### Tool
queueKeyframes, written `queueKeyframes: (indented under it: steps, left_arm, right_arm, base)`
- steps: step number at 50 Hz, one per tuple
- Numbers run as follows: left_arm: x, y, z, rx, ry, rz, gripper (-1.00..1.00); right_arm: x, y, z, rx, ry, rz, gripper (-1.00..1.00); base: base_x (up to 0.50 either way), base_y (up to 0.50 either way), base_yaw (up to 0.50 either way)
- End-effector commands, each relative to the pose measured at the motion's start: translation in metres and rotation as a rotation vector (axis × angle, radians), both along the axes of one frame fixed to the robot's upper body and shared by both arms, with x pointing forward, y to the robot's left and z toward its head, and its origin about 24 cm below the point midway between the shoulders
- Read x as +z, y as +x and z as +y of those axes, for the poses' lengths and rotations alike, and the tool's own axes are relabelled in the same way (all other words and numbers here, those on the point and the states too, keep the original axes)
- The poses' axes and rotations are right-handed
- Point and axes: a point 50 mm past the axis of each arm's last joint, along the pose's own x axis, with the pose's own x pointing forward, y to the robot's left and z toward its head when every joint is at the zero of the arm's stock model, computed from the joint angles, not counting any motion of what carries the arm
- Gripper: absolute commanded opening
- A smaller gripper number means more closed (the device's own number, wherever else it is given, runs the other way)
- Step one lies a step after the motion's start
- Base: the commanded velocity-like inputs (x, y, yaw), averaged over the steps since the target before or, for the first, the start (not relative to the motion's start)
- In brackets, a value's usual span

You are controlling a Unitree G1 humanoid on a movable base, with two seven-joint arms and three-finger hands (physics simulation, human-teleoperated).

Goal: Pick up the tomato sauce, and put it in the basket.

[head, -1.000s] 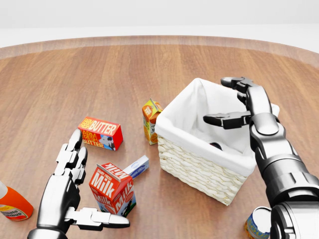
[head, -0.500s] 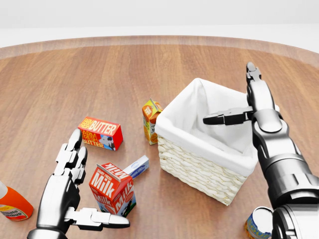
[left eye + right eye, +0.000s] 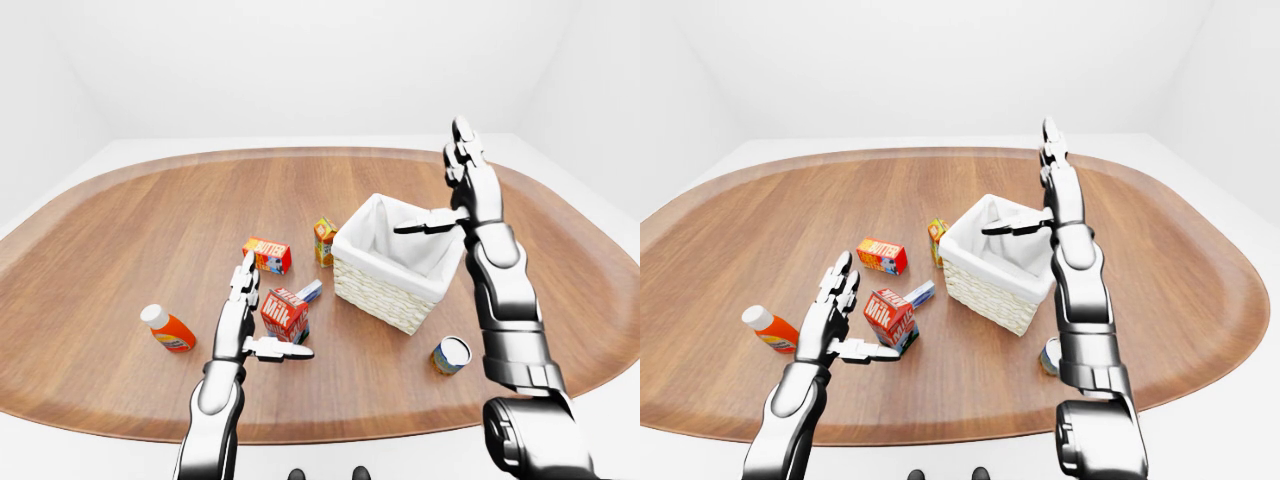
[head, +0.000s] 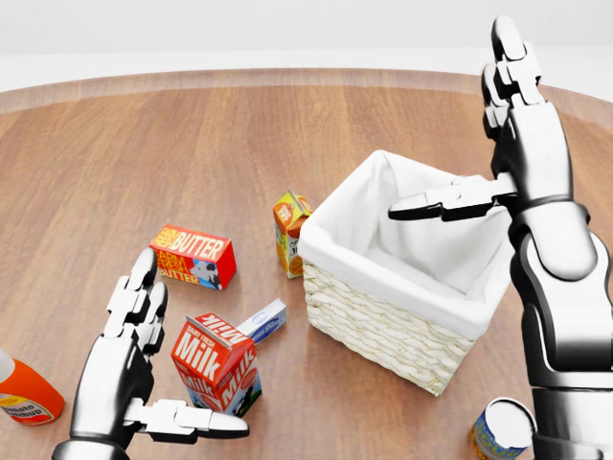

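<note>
In the left-eye view, your right robot hand (image 3: 462, 185) stands raised above the far rim of the basket (image 3: 385, 292), fingers spread and holding nothing; your left robot hand (image 3: 245, 320) hovers released beside the milk carton (image 3: 282, 312). A can (image 3: 451, 354) lies on the bench (image 3: 120, 230) by your right forearm, and an orange bottle (image 3: 166, 328) lies well to the left. In the head view, the basket's white lining (image 4: 412, 254) shows nothing inside, so you cannot tell from here where the tomato sauce is. In the right-eye view nothing adds to that. Judging by this, the release step looks finished; next, lean to check the basket's floor.
</note>
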Motion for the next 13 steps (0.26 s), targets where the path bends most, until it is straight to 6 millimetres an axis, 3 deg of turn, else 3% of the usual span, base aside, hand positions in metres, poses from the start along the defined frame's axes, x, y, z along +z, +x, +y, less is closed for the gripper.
queueKeyframes:
  steps: [1,3,6,8,13]
  left_arm:
    - [0.001,0.000,0.000,0.002,-0.003,-0.005,1.00]
    - [0.000,0.000,0.000,0.002,-0.003,-0.001,1.00]
    - [0.000,0.000,0.001,0.002,-0.003,0.000,1.00]
    - [-0.001,0.000,0.000,0.003,-0.003,0.003,1.00]
    - [-0.001,0.001,0.000,0.003,-0.003,0.003,1.00]
  right_arm:
    - [0.047,-0.072,0.012,0.090,-0.024,-0.335,1.00]
    - [0.051,-0.091,0.015,0.107,-0.029,-0.391,1.00]
    - [0.050,-0.099,0.016,0.113,-0.036,-0.404,1.00]
    - [0.047,-0.117,0.020,0.131,-0.040,-0.420,1.00]
    - [0.041,-0.134,0.025,0.146,-0.048,-0.421,1.00]
  base:
    - [0.00,0.00,0.00]
    - [0.00,0.00,0.00]
    - [0.00,0.00,0.00]
    - [0.00,0.00,0.00]
    - [0.00,0.00,0.00]
